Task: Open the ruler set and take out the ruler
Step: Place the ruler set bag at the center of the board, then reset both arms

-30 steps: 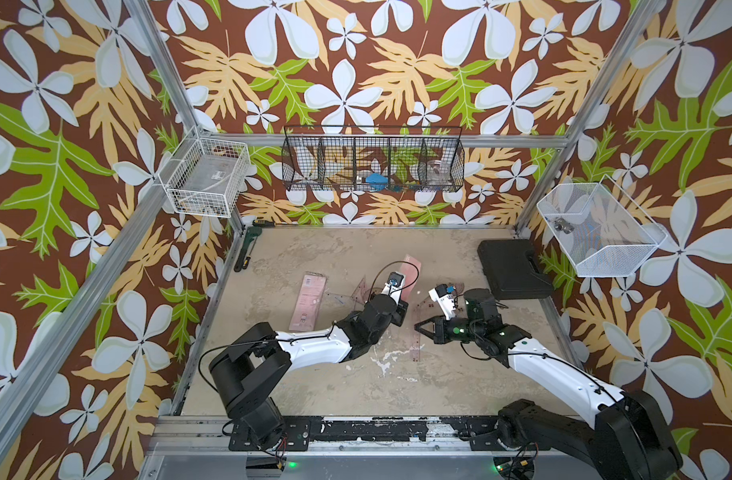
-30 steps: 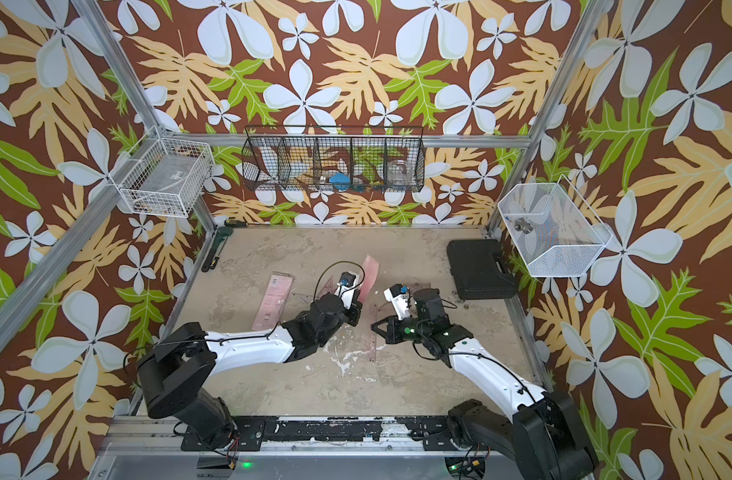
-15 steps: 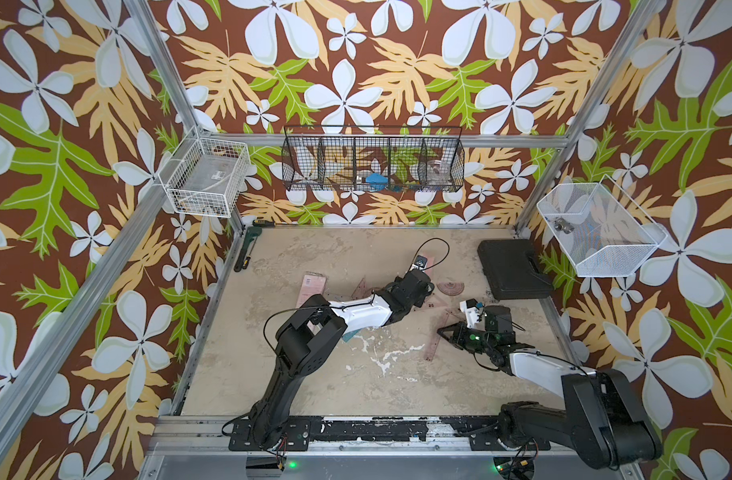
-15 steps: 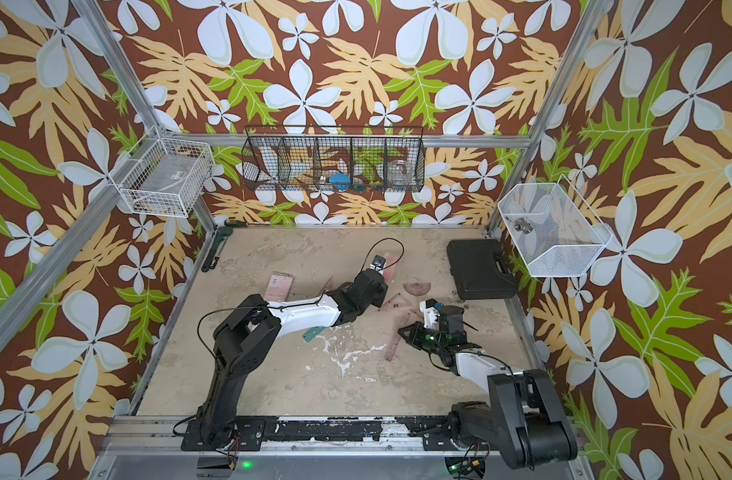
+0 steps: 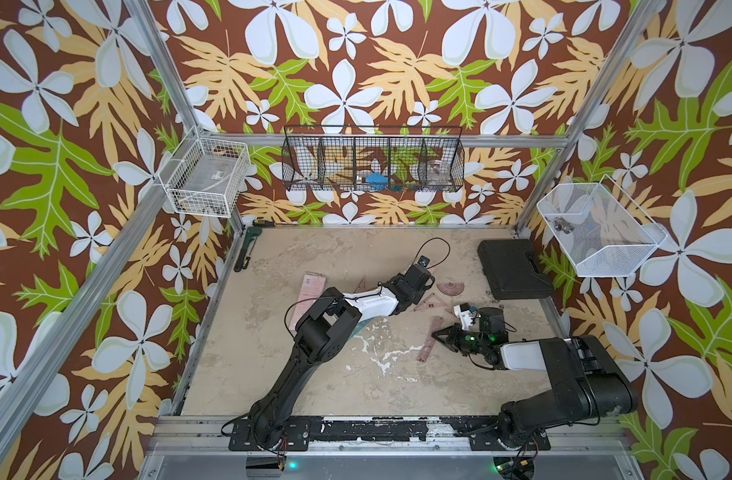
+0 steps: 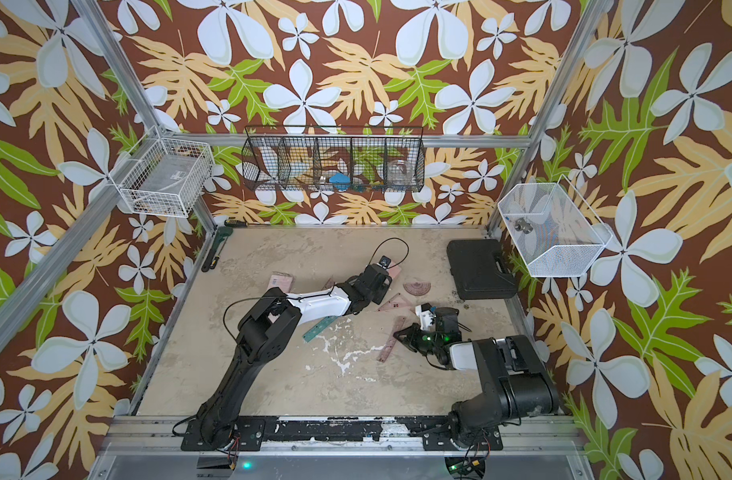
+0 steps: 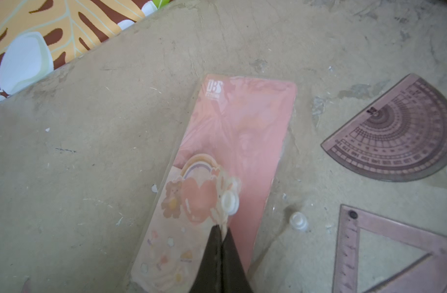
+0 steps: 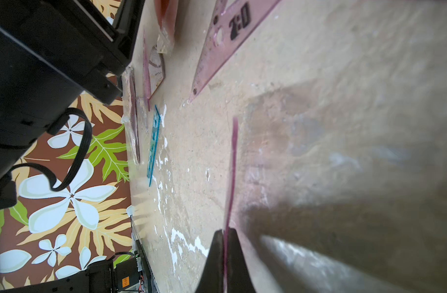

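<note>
Tabletop [image 5: 339, 249] — left arm [image 5: 372, 301] outstretched, right arm [image 5: 522, 355] folded, pinching ruler [image 5: 426, 351].

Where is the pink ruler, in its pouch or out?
Out: the right claw pinches the ruler edge-on over the table, apart from the pouch.

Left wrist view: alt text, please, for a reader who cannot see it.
The shut left gripper pinches the clear snap flap of a pink ruler-set pouch lying on the worn table. Beside it lie a pink-tinted protractor and a set square.
</note>
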`<action>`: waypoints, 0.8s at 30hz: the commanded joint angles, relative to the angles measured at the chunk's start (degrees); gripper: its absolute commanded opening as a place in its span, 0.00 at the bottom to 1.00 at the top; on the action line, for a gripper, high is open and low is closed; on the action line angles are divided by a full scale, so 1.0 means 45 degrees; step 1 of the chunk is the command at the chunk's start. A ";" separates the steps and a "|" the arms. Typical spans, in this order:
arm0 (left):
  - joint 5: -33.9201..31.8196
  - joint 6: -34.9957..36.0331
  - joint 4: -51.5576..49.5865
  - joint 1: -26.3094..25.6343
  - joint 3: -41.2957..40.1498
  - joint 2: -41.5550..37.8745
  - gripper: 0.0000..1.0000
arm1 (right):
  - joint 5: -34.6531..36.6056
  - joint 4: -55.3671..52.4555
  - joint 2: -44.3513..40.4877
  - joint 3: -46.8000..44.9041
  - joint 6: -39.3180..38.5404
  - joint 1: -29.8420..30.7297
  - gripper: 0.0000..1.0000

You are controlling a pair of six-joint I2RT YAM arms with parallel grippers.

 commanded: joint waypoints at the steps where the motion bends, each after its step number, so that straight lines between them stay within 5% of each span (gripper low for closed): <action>1: 0.0275 0.0219 -0.0070 0.0005 0.0235 0.0148 0.00 | -0.0038 0.0344 0.0196 0.0015 -0.0201 0.0014 0.05; 4: -0.0013 0.0199 -0.0070 0.0001 0.0326 0.0115 0.00 | 0.0054 0.0346 0.0153 -0.0046 -0.0118 0.0000 0.08; 9: -0.0282 0.0143 -0.0039 0.0015 0.0179 -0.0427 0.45 | 0.0558 -0.0377 -0.0320 0.0112 -0.0232 0.0005 0.33; 18: -0.0205 -0.0035 0.0154 0.0008 -0.1169 -0.4073 0.59 | 0.3636 -0.4364 -0.3066 0.1960 -0.1378 0.0000 0.56; 24: 0.0141 -0.1163 0.3063 0.1051 -0.5811 -0.8732 0.64 | 0.7337 -0.4459 -0.4867 0.3075 -0.2249 0.0000 0.70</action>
